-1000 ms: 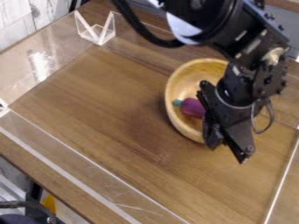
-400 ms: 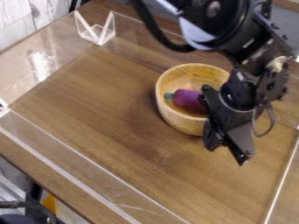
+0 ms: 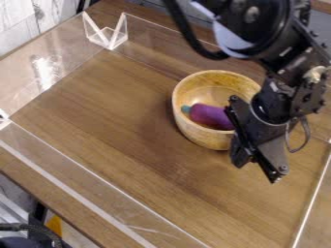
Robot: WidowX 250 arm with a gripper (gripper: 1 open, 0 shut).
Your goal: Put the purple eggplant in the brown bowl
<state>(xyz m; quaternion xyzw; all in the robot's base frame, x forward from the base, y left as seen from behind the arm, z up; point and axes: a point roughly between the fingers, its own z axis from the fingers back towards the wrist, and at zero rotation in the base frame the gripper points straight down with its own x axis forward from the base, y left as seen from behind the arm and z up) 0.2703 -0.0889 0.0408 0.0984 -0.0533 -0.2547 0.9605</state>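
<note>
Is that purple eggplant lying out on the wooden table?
No, the eggplant lies inside the brown bowl, not on the table.

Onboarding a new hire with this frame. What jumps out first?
The big black robot arm fills the upper right, reaching down so its gripper hangs over the near right rim of the brown bowl, jaws shut. Inside the bowl lies the purple eggplant, partly hidden by the gripper. The rest is a mostly bare wooden table, with a small clear plastic stand at the top left.
</note>
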